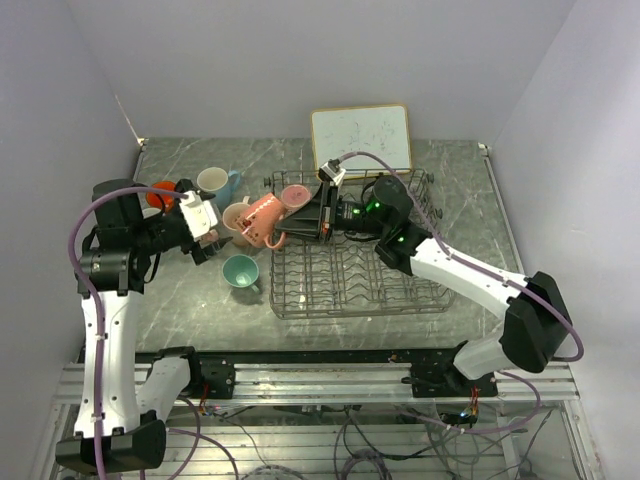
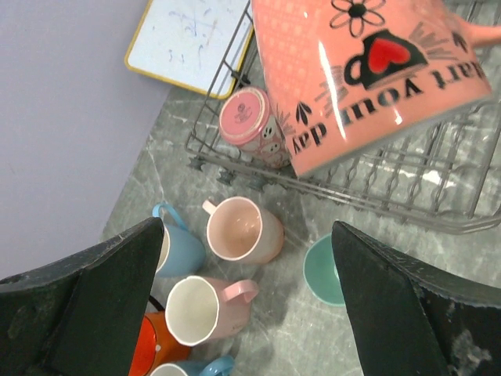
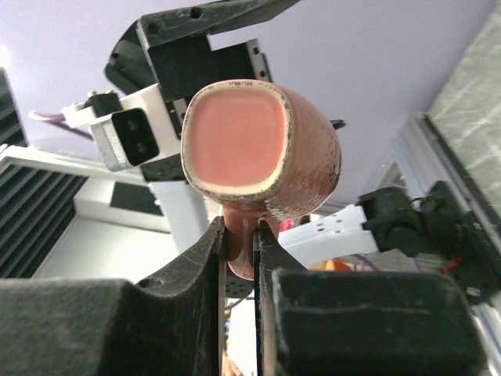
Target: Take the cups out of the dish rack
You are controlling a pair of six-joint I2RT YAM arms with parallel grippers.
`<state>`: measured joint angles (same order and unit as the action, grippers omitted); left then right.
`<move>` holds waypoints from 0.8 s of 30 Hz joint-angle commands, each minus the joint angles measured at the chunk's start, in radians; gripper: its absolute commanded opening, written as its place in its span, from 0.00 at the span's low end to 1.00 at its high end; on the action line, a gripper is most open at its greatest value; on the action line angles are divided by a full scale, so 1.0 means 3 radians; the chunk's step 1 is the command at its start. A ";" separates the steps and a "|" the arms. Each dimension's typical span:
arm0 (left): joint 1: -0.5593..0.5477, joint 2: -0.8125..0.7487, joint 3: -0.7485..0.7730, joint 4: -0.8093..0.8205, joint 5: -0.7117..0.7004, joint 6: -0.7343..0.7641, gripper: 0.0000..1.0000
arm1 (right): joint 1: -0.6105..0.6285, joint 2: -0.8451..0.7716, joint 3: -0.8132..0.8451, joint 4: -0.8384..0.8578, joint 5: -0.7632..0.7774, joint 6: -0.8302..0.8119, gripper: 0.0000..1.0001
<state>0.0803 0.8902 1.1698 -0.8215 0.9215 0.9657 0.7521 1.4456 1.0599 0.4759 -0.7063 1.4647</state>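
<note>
Your right hand (image 3: 239, 235) is clamping the pink mug (image 3: 258, 153) by its handle and holding it out toward 9 o'clock, probably so your left hand (image 1: 207, 232), spread apart, can take it.

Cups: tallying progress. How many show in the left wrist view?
8. On the table: blue, second blue, peach, pink, orange, teal. Another pink lies in the dish rack; the right gripper holds the printed cup. Others may be hidden.

White-black arms (image 1: 100, 340), purple cables (image 1: 70, 245)
</note>
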 commanded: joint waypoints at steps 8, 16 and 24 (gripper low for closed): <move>-0.0037 -0.0206 0.0350 0.0338 0.0572 -0.0605 0.96 | 0.0257 0.0133 0.0065 0.1065 0.0098 0.0605 0.00; -0.0041 -0.0220 0.0347 0.0515 0.0641 -0.0870 0.83 | 0.0500 0.0279 0.0007 0.1520 0.0329 0.0865 0.00; -0.0039 -0.0256 0.0295 0.0564 0.0585 -0.0953 0.23 | 0.0670 0.0515 -0.0071 0.2088 0.0584 0.1157 0.00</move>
<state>0.0761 0.8215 1.2598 -0.7151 1.0760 0.7113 0.9173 1.5677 1.0283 0.9718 -0.5556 1.7702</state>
